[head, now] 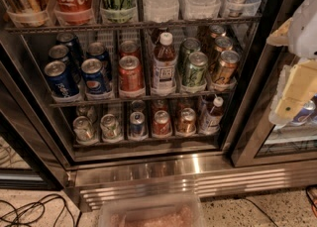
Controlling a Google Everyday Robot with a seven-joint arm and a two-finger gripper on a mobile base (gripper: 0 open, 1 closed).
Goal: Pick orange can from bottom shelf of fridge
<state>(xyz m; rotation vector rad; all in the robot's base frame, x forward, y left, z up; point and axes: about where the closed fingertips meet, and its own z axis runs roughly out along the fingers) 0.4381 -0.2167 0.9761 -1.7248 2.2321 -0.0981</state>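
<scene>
The fridge (148,169) stands open in front of me, and its racks show. On the bottom shelf (148,142) a row of short cans sits in clear lane cups. The orange can (186,121) is fifth from the left, upright, with its silver lid showing. A redder can (161,123) stands to its left and a small bottle (211,115) to its right. My gripper (287,67) is at the right edge of the view, outside the fridge and above shelf height. It is open and empty, well to the right of the orange can.
The middle rack holds blue Pepsi cans (94,75), a red can, a tea bottle (164,62), green cans and gold-brown cans (225,66). A dark fridge post (250,82) stands between gripper and shelf. A clear plastic bin (148,215) and cables (29,211) lie on the floor.
</scene>
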